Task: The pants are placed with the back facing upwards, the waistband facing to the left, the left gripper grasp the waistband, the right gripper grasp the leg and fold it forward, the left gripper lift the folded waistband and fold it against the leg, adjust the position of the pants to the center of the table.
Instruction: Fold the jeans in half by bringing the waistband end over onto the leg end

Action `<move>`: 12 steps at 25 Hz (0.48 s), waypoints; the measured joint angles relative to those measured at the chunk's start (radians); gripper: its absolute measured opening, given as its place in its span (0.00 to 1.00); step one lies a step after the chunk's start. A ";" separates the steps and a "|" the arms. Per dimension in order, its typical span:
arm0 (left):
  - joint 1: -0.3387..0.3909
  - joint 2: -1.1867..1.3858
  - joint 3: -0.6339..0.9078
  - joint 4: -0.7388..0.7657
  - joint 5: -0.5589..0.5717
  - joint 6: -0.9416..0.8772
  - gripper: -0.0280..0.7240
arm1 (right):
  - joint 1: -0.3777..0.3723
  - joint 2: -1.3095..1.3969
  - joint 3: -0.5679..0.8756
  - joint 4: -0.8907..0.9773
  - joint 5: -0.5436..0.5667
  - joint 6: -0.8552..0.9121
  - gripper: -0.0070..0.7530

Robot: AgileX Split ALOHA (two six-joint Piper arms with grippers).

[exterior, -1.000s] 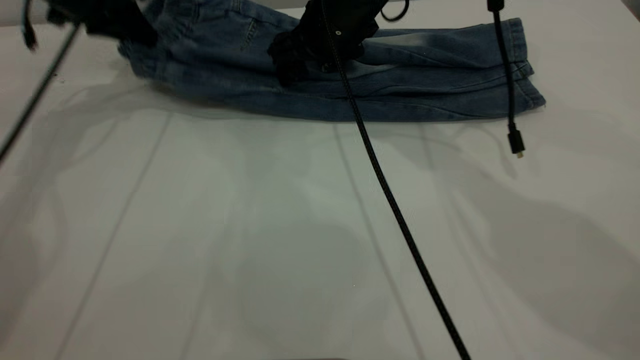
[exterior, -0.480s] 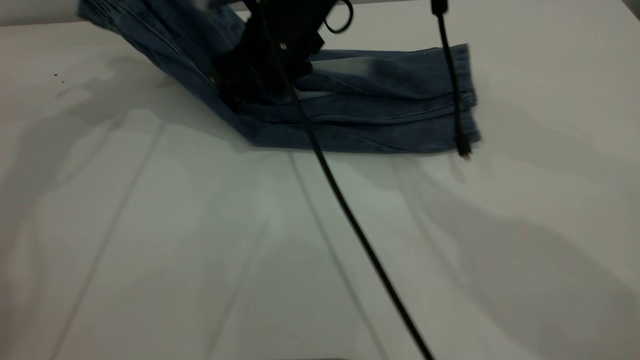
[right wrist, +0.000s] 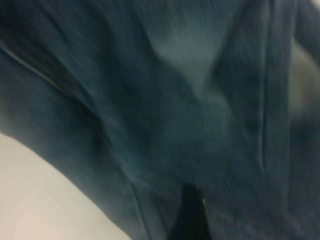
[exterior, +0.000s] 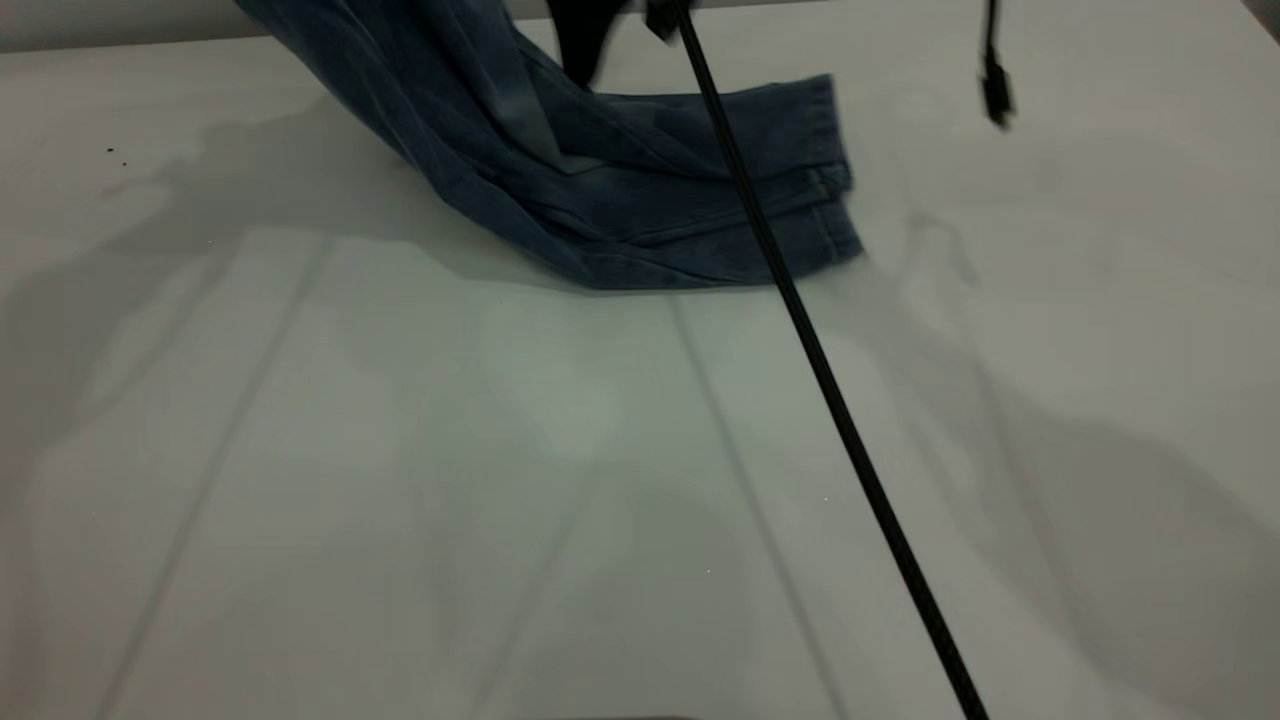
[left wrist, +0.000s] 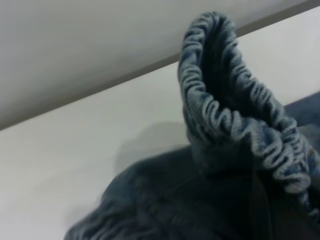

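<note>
Table (exterior: 400, 500) lay bare along its near side, crossed only by one taut black cable (exterior: 850, 440) that ran up slantwise from the near edge toward the far side. Farther back lay the one pair of pants (exterior: 620, 215), folded lengthwise, its hem end (exterior: 825, 190) flat on the table toward the right, with two stitched hems showing one over the other. From there the denim rose steeply up and to the left, clear of the table and out past the top of the exterior view. Over that fold hung the right claw (exterior: 582, 40), a black shape close above the denim; whether it was clenched or released could not be told, nor whether it touched the cloth. Its wrist view showed blurred denim, very close, with a dark fingertip at the bottom edge and white table at the lower left. A second cable (exterior: 995, 90) dangled at the far right, ending in a plug above the table. The left claw showed in no view; its wrist view had the single waistband (left wrist: 225, 115) raised high, ruffled and curled over, with the table's far edge behind it.
</note>
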 joint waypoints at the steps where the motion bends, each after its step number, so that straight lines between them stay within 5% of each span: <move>1: 0.000 -0.002 -0.011 0.001 0.013 0.000 0.10 | 0.000 0.017 0.000 -0.001 0.000 0.005 0.68; 12: -0.001 -0.004 -0.029 0.003 0.053 0.000 0.10 | 0.053 0.152 -0.003 0.088 -0.102 0.015 0.68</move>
